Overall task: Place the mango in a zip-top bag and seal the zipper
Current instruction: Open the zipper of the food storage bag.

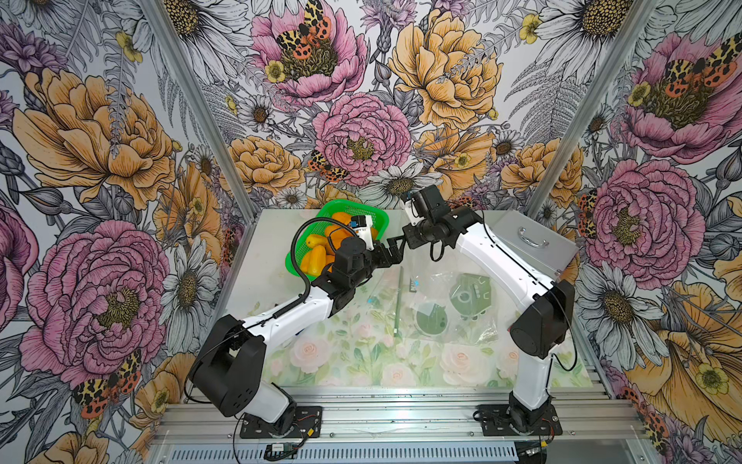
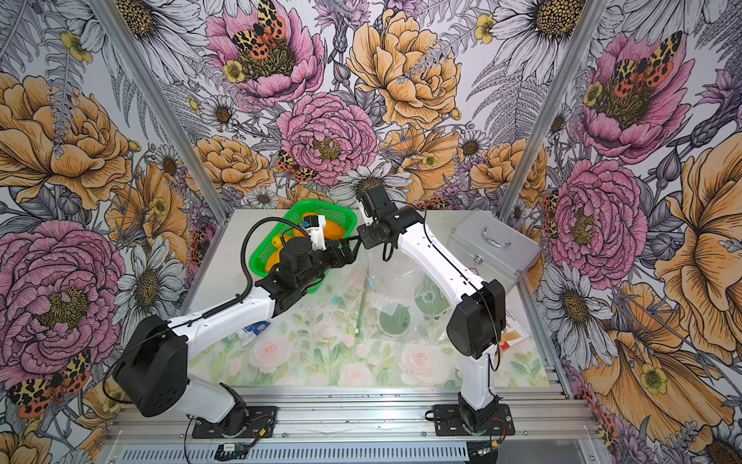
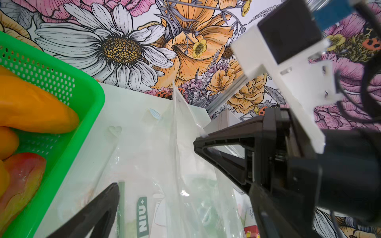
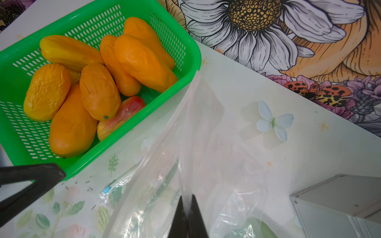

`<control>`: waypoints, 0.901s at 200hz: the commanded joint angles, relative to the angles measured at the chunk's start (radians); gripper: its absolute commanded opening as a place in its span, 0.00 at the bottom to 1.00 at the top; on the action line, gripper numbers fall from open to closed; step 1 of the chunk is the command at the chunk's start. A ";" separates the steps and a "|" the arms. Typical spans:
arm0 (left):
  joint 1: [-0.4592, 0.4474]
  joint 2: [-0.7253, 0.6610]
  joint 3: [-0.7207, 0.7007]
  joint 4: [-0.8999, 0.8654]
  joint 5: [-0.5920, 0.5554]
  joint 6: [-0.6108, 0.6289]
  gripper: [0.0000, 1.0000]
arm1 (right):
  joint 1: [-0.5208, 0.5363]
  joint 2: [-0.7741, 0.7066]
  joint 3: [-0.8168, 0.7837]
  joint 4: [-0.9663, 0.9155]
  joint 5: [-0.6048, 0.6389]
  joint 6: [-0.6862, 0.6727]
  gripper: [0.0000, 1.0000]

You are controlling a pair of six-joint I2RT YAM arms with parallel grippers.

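The rose-printed tabletop (image 1: 353, 363) is bare at its near edge. Toward the centre, flat clear plastic (image 1: 449, 309) with green print lies spread out.

Just beyond it the two hands meet. The right hand (image 4: 187, 198) is pinched together on one edge of a clear zip-top bag (image 4: 206, 127), holding that edge up so the film rises off the tabletop. The left hand (image 1: 391, 254) hovers just beside it at 9 o'clock, fingers spread wide and holding nothing.

Farther back, at 11 o'clock, a green basket (image 4: 191, 59) holds several orange mangoes (image 4: 72, 123) and one reddish one. None is in the bag. A silver case (image 1: 530, 245) sits at 2 o'clock.

This looks like the bag-opening step, early in the task. Next, the left hand likely needs the opposite lip to part the mouth, or a mango from the basket.
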 commanded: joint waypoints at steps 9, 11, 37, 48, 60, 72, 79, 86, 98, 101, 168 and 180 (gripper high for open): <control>-0.009 0.027 0.034 -0.033 0.039 0.012 0.99 | -0.005 0.012 0.000 0.026 0.003 0.018 0.00; -0.008 0.029 0.034 -0.035 0.039 0.013 0.99 | -0.005 0.011 0.000 0.026 0.003 0.019 0.00; -0.007 0.063 0.045 -0.048 0.032 0.021 0.98 | -0.005 0.010 -0.005 0.030 0.000 0.022 0.00; -0.006 0.091 0.056 -0.052 0.036 0.022 0.96 | -0.004 0.006 -0.012 0.033 0.001 0.027 0.00; -0.003 0.128 0.075 -0.056 0.040 0.026 0.89 | -0.005 0.001 -0.023 0.035 0.006 0.037 0.00; 0.005 0.163 0.092 -0.058 0.050 0.017 0.80 | -0.003 -0.006 -0.035 0.036 0.020 0.051 0.00; 0.007 0.177 0.098 -0.058 0.049 0.011 0.72 | -0.003 -0.011 -0.044 0.035 0.033 0.065 0.00; 0.008 0.186 0.102 -0.056 0.039 0.008 0.62 | -0.003 -0.019 -0.056 0.036 0.051 0.084 0.00; 0.008 0.192 0.110 -0.057 0.021 0.008 0.44 | -0.003 -0.030 -0.084 0.037 0.080 0.123 0.00; 0.008 0.193 0.111 -0.056 0.017 0.008 0.41 | -0.002 -0.032 -0.092 0.037 0.089 0.133 0.00; -0.018 0.189 0.127 -0.036 -0.036 -0.030 0.00 | 0.019 -0.035 -0.219 0.073 0.181 0.385 0.52; -0.025 0.188 0.126 -0.028 -0.040 -0.040 0.00 | 0.027 -0.029 -0.219 0.082 0.181 0.408 0.58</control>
